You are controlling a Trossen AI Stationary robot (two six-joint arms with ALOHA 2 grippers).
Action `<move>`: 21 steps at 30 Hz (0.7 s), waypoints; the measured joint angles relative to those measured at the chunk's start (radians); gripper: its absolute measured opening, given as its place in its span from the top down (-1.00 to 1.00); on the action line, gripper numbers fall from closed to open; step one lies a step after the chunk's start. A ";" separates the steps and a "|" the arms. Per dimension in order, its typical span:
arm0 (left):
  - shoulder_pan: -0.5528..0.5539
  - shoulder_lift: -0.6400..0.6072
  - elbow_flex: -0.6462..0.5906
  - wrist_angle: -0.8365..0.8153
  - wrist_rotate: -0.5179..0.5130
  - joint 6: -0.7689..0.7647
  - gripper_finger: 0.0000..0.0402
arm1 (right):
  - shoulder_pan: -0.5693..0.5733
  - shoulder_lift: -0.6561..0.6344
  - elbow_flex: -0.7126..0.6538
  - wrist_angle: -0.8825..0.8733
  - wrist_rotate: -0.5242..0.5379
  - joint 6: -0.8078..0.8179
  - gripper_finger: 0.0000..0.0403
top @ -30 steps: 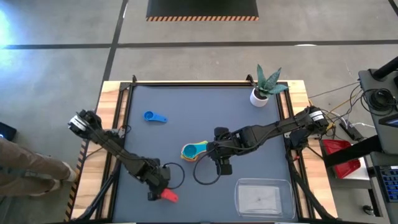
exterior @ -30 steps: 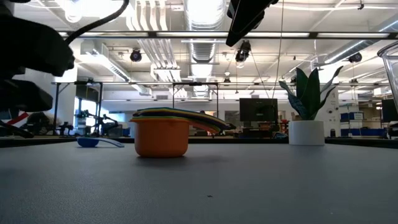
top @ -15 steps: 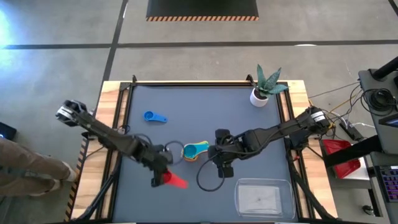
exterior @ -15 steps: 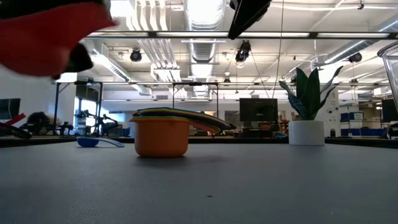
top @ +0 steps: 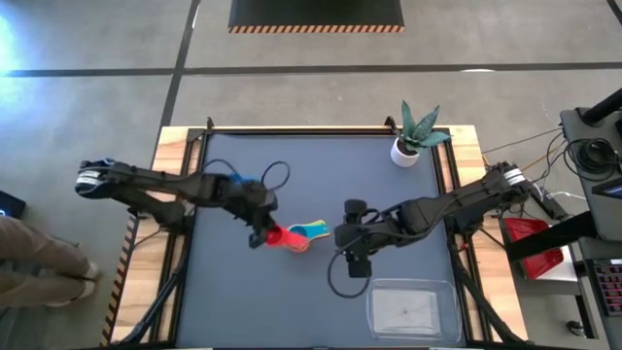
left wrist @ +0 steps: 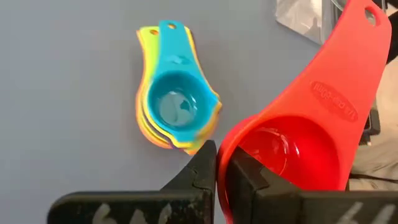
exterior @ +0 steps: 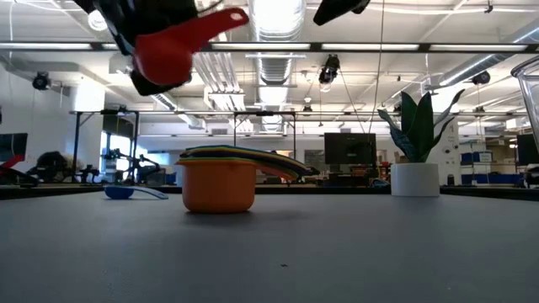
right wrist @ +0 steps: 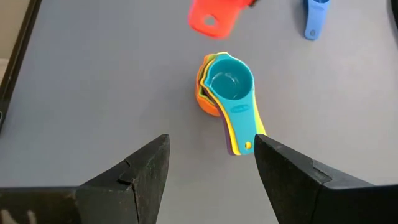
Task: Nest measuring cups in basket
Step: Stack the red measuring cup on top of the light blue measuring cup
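A nested stack of measuring cups (top: 307, 235), teal on top and orange at the bottom (exterior: 219, 186), stands on its base mid-table. A single blue cup (exterior: 126, 192) lies farther off toward the far left (right wrist: 314, 15). My left gripper (top: 259, 234) hangs just left of the stack, shut on the red cup (top: 277, 236), which is high above the table (exterior: 173, 49). My right gripper (top: 355, 262) hovers open to the right of the stack (right wrist: 227, 93), touching nothing. The clear basket (top: 410, 307) sits by the near right corner. My left gripper holds the red cup by its bowl's rim (left wrist: 224, 155), on the side opposite the handle (left wrist: 345, 81). The wall stands pinched between the two fingers (left wrist: 200, 177), one seemingly inside the bowl and one outside. The cup is lifted clear, its handle pointing away from the gripper and tilted up.
A white pot with a plant (top: 406, 151) stands at the far right corner. A black cable loops off each gripper (top: 277, 175). Bare mat lies between the stack and the basket. A person stands beyond the table's left edge (top: 39, 267).
My left gripper has carried the red cup from the near left of the table up and toward the far right, until it hangs beside the stack. The cup has gone from table height to high in the low view. My right gripper has drifted slightly right and nearer.
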 joint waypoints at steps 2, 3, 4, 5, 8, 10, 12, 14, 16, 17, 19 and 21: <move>0.043 0.032 0.000 0.032 0.050 0.018 1.00 | 0.000 -0.025 -0.041 0.033 0.001 0.004 -0.11; 0.058 0.053 0.000 0.050 0.067 0.025 1.00 | 0.000 -0.037 -0.061 0.046 0.001 0.007 -0.11; 0.069 0.076 0.000 0.065 0.080 0.034 1.00 | 0.000 -0.047 -0.081 0.060 0.001 0.013 -0.11; 0.079 0.100 0.000 0.079 0.086 0.041 1.00 | 0.000 -0.060 -0.101 0.077 0.001 0.021 -0.11; 0.104 0.178 -0.001 0.105 0.085 0.043 1.00 | 0.000 -0.096 -0.162 0.122 0.002 0.038 -0.11; 0.115 0.213 -0.002 0.135 0.083 0.037 1.00 | 0.000 -0.116 -0.198 0.140 0.001 0.054 -0.11; 0.125 0.233 -0.002 0.176 0.079 0.017 1.00 | 0.000 -0.135 -0.226 0.148 0.001 0.067 -0.11; 0.130 0.254 -0.002 0.205 0.079 0.002 1.00 | 0.000 -0.155 -0.252 0.155 0.001 0.084 -0.11; 0.132 0.271 -0.002 0.216 0.078 -0.012 1.00 | 0.000 -0.170 -0.269 0.166 0.001 0.086 -0.11; 0.132 0.276 -0.002 0.220 0.077 -0.015 1.00 | 0.000 -0.177 -0.275 0.171 0.001 0.086 -0.11; 0.132 0.290 0.000 0.225 0.062 -0.030 1.00 | 0.000 -0.186 -0.285 0.178 0.001 0.086 -0.11; 0.132 0.305 0.000 0.225 0.035 -0.040 1.00 | 0.000 -0.193 -0.289 0.193 0.004 0.085 -0.11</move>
